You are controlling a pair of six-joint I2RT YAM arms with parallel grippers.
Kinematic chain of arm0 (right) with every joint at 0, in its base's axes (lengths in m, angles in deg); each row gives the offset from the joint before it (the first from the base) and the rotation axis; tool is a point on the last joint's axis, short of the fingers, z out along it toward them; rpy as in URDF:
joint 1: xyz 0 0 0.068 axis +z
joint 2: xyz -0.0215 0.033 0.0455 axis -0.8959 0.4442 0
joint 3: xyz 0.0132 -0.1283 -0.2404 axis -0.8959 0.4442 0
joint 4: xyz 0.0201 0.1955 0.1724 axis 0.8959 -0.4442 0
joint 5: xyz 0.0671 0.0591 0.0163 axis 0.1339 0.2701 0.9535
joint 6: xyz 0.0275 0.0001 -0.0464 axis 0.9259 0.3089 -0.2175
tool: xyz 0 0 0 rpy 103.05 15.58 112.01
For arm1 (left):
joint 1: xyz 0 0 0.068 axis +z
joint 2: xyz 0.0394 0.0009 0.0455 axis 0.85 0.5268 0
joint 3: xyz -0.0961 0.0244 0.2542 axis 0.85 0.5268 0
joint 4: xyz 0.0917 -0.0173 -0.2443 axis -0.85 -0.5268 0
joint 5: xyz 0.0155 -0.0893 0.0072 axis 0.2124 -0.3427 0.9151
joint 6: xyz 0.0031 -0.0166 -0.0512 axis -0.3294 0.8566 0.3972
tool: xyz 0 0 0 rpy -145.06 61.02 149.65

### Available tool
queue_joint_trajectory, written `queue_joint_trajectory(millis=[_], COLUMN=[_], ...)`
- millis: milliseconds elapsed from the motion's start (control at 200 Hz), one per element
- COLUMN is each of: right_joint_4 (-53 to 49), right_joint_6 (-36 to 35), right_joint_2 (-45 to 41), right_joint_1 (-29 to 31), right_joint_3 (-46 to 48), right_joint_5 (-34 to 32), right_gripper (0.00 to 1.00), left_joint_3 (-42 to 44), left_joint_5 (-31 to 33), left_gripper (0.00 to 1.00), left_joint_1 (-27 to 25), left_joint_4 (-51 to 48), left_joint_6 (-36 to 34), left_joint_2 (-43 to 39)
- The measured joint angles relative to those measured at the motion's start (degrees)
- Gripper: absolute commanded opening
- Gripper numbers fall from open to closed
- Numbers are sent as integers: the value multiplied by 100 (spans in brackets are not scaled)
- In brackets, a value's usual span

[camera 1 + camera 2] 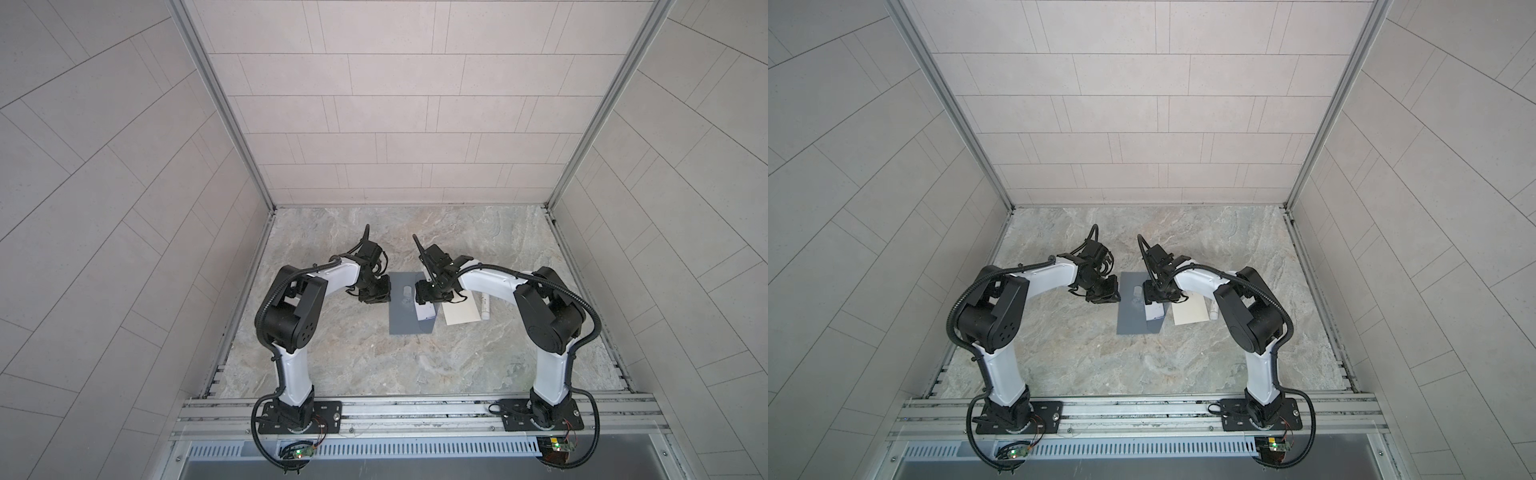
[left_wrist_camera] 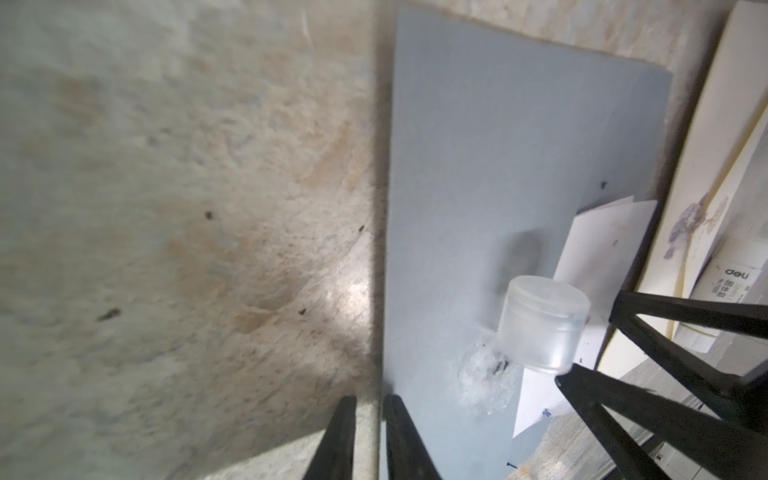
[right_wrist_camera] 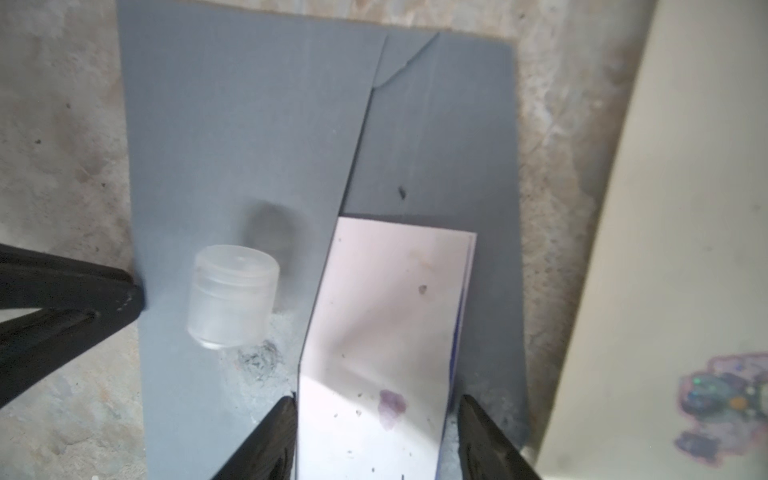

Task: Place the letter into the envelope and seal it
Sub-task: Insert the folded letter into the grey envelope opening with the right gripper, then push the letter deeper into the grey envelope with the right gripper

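The counter (image 1: pixel 374 365) is marbled in grey and beige veins. The envelope (image 3: pixel 249 124) is coloured a plain slate grey. The letter (image 3: pixel 386 311) is seen white, marked with dark specks and one purple stain (image 3: pixel 390 405). The cap (image 3: pixel 232 295) is seen milky and translucent. The cream sheet (image 3: pixel 685 208) is decorated with a purple, multicoloured motif (image 3: pixel 723 399).

Soft even light, blurred wrist views

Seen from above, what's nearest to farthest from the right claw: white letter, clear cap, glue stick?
1. White letter, directly under the right gripper.
2. Clear cap, just left, on the grey sheet.
3. Glue stick, at the cream paper's right edge.
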Motion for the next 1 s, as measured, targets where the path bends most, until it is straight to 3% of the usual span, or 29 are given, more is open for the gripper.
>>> queue_joint_trajectory(millis=[215, 580, 1001], right_joint_4=[-39, -122, -675], right_joint_6=[-46, -149, -236], right_joint_2=[205, 514, 188], right_joint_1=[-24, -107, -103], right_joint_3=[-251, -625, -354], right_joint_5=[463, 1178, 697], right_gripper=[63, 63, 63], left_joint_3=[-39, -79, -70], left_joint_5=[-352, -431, -426], left_gripper=[9, 9, 8], left_joint_1=[-39, -20, -35], left_joint_4=[127, 96, 96], left_joint_6=[-105, -155, -157], left_joint_2=[155, 201, 195])
